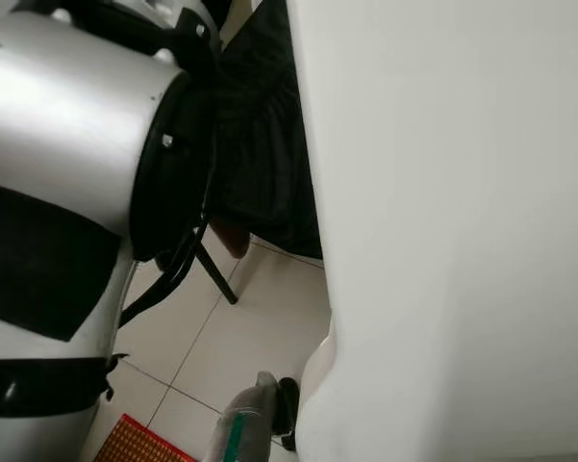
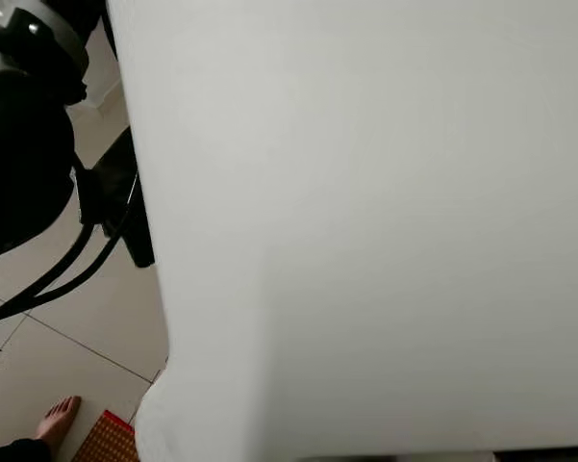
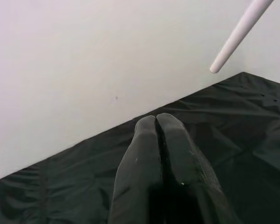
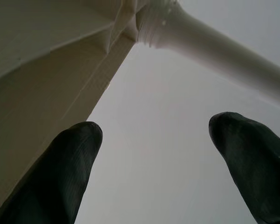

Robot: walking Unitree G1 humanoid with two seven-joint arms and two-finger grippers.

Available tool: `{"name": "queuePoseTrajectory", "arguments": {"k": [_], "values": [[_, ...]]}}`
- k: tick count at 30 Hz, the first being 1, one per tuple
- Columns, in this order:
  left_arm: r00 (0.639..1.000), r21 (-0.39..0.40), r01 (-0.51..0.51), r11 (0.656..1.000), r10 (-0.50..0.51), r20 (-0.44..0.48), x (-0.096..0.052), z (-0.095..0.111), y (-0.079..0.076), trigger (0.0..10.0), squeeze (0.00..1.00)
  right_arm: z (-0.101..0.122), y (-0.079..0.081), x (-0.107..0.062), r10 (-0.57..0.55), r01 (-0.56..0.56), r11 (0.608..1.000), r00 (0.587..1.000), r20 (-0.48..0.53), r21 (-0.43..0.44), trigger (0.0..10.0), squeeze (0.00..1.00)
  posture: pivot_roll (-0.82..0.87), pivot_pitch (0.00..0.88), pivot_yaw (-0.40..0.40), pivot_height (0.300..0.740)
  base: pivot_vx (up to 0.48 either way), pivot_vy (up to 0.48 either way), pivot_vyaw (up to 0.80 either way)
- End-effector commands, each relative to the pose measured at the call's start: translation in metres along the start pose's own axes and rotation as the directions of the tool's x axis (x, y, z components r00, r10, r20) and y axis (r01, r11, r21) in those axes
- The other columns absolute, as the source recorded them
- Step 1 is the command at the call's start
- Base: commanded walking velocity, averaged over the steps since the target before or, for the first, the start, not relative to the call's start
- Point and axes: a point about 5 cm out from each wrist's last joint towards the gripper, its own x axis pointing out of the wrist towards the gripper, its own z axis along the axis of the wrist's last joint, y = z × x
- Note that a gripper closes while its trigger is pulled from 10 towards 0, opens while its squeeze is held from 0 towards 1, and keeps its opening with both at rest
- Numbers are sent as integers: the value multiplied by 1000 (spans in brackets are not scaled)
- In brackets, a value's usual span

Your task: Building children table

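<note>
1. Right in front of the head camera, the white tabletop [image 2: 365,231] stands very close and blocks most of your forward view. Its edge runs roughly top to bottom in both eye views.
2. Left of that edge you see the silver left arm [image 1: 58,125] with its black cabling, tiled floor [image 1: 221,337], a dark draped cloth [image 1: 264,144] and an orange mat [image 1: 135,445]. A person's bare foot [image 2: 58,422] rests on the floor beside the mat.
3. Left gripper [image 3: 157,122]: the two black fingers are pressed together, nothing between them. They point over black cloth toward a pale wall. A white table leg [image 3: 240,35] slants through the air well beyond the tips, its free end pointing down toward the cloth.
4. Right gripper [image 4: 156,135]: fingers spread wide, empty. You look up between them at the ribbed underside [image 4: 46,79] of the table. A white screwed-in leg [image 4: 214,44] seats in a threaded socket at the corner and runs away on a diagonal.
5. Key relation: that leg's long axis crosses above and beyond the open right jaws, apart from both fingertips. The right arm is the nearer one.
6. Judgement: for a grasp or twist on the leg, advance the right gripper until the shaft lies between the fingers, across their gap.
</note>
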Motion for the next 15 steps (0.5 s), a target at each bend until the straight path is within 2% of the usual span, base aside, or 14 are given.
{"name": "queuePoseTrajectory", "arguments": {"k": [1, 4, 5, 9, 11, 13, 14, 15], "values": [[988, 4, -153, 988, 153, -12, -5, -8, 13, 10000, 0, -6, -4, -7, -15, 15, 999, 1000, -21, -29, 10000, 0, 115, 120, 171, 740, 0, 0, 0], [988, 9, -155, 988, 155, -22, -5, -13, 14, 10000, 0, -7, -6, -10, -21, 19, 999, 999, -28, -37, 10000, 0, 115, 120, 171, 740, 0, 0, 0], [990, 13, -128, 992, 129, -62, -5, -29, 12, 10000, 0, -11, -11, -16, -32, 28, 998, 998, -53, -57, 10000, 0, 114, 128, 168, 740, 0, 0, 0], [990, -5, -107, 994, 106, -96, -6, -44, 12, 10000, 0, -18, -13, -25, -24, 16, 996, 996, -89, -92, 10000, 0, 113, 129, 164, 740, 0, 0, 0], [988, -28, -64, 998, 59, -143, -9, -63, 11, 10000, 0, -26, -18, -39, -23, 6, 993, 989, -144, -117, 10000, 0, 114, 139, 153, 740, 0, 0, 0], [988, -28, -64, 998, 59, -143, -9, -63, 11, 10000, 0, -26, -18, -39, -23, 6, 993, 989, -144, -117, 10000, 0, 114, 139, 153, 740, 0, 0, 0], [986, -28, -30, 999, 25, -163, -12, -73, 10, 10000, 0, -29, -20, -47, -24, 3, 992, 985, -168, -127, 10000, 0, 116, 140, 144, 740, 0, 0, 0], [980, -56, 31, 998, -42, -196, -19, -92, 9, 10000, 0, -32, -23, -62, -28, -1, 990, 979, -204, -144, 10000, 0, 119, 145, 136, 740, 0, 0, 0]]}}
